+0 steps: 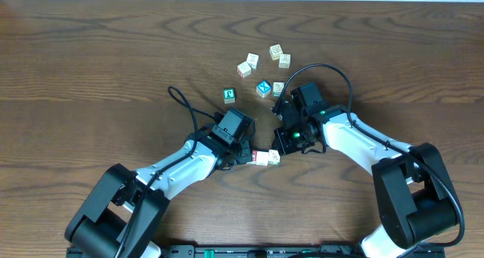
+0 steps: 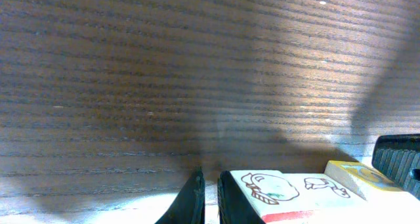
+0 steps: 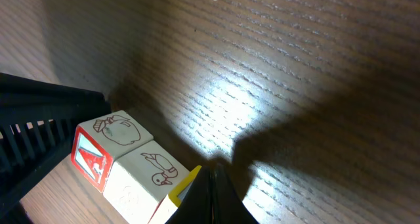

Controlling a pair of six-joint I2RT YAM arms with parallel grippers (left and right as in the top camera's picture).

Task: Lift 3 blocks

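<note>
The left gripper (image 2: pixel 210 199) and right gripper (image 3: pixel 214 194), each closed empty, pinch the row of blocks (image 1: pixel 265 158) end to end, likely to lift all three together

**Overhead view:** the row of blocks (image 1: pixel 265 158) between the left gripper (image 1: pixel 250 156) and the right gripper (image 1: pixel 282 152) is too small for its faces to be read. The fingertips are hidden beneath the gripper bodies. A loose cream block (image 1: pixel 278 87) is partly covered by the right arm (image 1: pixel 355 133). The right arm and the left arm (image 1: pixel 178 166) run off the bottom edge.

**Left wrist view:** the bottom edge cuts the row and the fingers (image 2: pixel 233 199). The table (image 2: pixel 197 66) is in focus.

**Right wrist view:** the row's yellow end passes out at the bottom edge. The white letter on the red face shows whole.
</note>
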